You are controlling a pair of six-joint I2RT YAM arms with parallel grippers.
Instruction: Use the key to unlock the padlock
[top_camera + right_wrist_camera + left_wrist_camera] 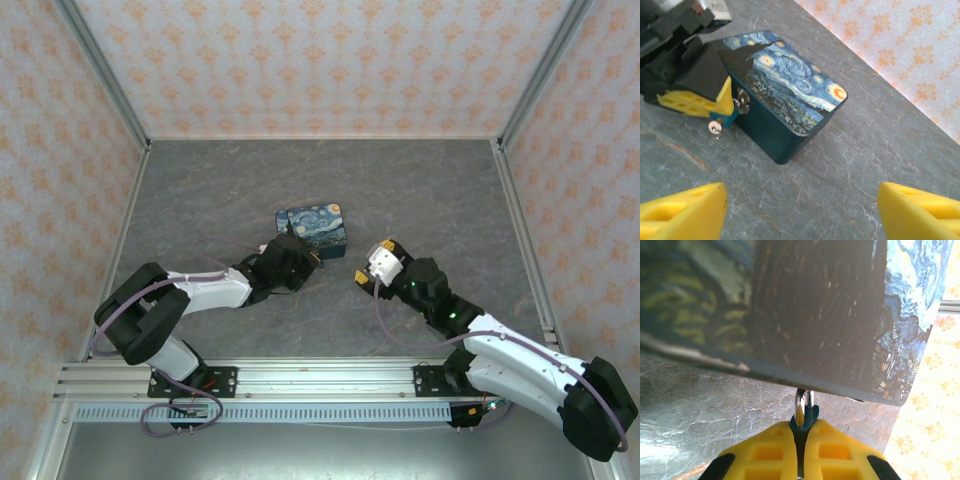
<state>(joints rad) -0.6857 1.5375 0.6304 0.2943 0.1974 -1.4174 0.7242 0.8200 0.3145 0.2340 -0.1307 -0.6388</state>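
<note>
Tin (790,95): it sits on the grey table (865,165) with the painted lid down; we cannot see inside.
Hasp (742,100): we see a small metal fitting on the tin's front wall.
Padlock (730,120): the teal body is right against the tin's front, just below the hasp. We cannot tell if its shackle passes through.
Key (716,128): we see a silver head just under the padlock.
Left gripper (801,450): the yellow fingers are pressed together on the padlock's body.
Right gripper (800,212): it is spread wide with nothing between the fingers, near the tin but apart from it.
</note>
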